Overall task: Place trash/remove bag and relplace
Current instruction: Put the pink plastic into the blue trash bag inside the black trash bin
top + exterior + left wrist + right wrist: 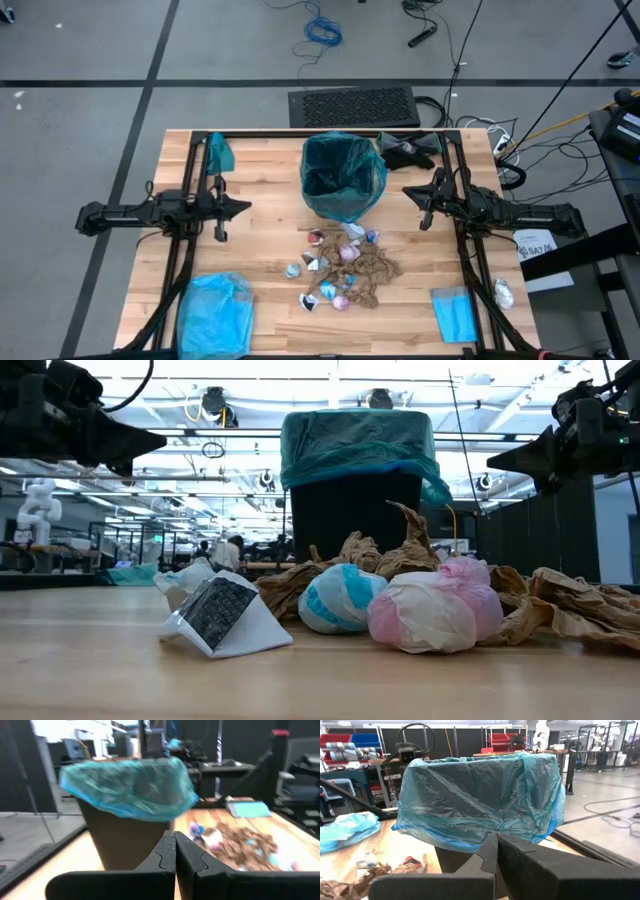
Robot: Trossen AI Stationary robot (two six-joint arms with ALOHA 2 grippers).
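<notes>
A small black bin (355, 510) stands on the wooden table (260, 190) at its far middle, lined with the teal-green bag (343, 175), whose rim is folded over the bin's edge (480, 800). The trash (345, 268), crumpled brown netting paper with white, pink and pale blue wrappers (400, 600), lies in a loose heap on the table near of the bin. My left gripper (245, 207) hovers shut to the bin's left, pointing level at it (175, 845). My right gripper (408, 190) hovers shut to the bin's right (497, 847).
A pale sky-blue plastic bag (213, 312) lies at the near left corner. A flat blue packet (455, 312) lies near right. A teal scrap (220, 152) hangs on the far left frame rail, and dark gloves (410, 150) lie far right.
</notes>
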